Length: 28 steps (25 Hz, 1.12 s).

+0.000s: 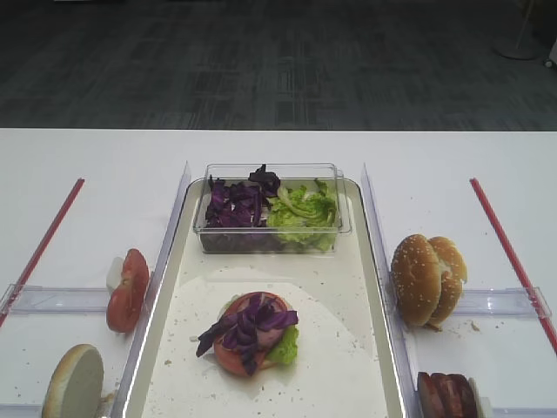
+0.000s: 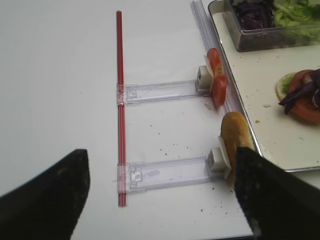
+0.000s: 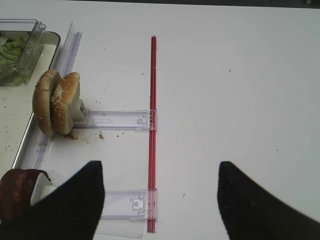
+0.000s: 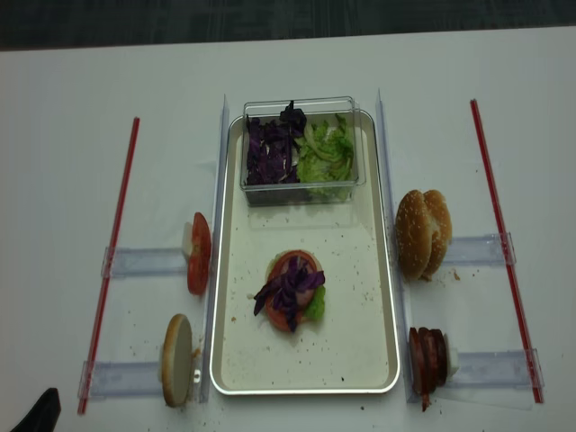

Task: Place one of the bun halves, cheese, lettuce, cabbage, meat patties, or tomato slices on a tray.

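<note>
The tray (image 1: 344,287) lies mid-table and carries a stack of lettuce, a tomato slice and cabbage (image 1: 252,329). Left of the tray stand tomato slices (image 1: 128,290) and one bun half (image 1: 74,380). To its right stand bun halves (image 1: 426,279) and meat patties (image 1: 446,396). More cabbage (image 1: 233,205) and lettuce (image 1: 303,212) fill a clear box. No cheese shows. My left gripper (image 2: 162,155) hangs open over the table, its right finger beside the bun half (image 2: 235,137). My right gripper (image 3: 160,167) is open and empty, right of the meat patties (image 3: 17,192).
The clear plastic box (image 1: 335,228) sits on the far end of the tray. Clear plastic rails (image 2: 160,92) hold the food on edge on both sides. A red rod (image 1: 48,235) lies at the left and another red rod (image 1: 509,252) at the right.
</note>
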Each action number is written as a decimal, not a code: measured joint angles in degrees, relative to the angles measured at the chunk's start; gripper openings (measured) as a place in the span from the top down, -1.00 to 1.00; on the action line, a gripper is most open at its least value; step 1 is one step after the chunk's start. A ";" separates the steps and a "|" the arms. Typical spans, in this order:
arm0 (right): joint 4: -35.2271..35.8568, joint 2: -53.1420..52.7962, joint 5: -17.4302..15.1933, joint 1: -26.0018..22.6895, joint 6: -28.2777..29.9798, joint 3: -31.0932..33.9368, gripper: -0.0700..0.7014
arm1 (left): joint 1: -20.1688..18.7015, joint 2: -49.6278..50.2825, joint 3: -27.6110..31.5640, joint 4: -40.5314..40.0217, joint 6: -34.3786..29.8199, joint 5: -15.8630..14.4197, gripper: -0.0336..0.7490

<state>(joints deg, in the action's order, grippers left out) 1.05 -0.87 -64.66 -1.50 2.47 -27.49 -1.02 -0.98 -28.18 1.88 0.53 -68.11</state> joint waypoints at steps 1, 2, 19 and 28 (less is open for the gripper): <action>0.00 0.00 0.00 0.00 0.00 0.00 -0.50 | 0.00 0.00 0.00 0.00 0.00 0.00 -0.48; 0.00 0.00 0.00 0.00 0.00 0.00 -0.50 | 0.00 0.00 0.00 0.00 0.00 0.00 -0.48; 0.00 0.00 0.00 0.00 -0.08 0.00 -0.50 | 0.00 0.00 0.00 0.00 0.00 0.00 -0.48; 0.00 0.00 0.00 0.00 -0.08 0.00 -0.50 | 0.00 0.00 0.00 0.00 0.00 0.00 -0.48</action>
<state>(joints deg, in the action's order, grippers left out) 1.05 -0.87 -64.66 -1.50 2.39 -27.49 -1.02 -0.98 -28.18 1.88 0.53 -68.11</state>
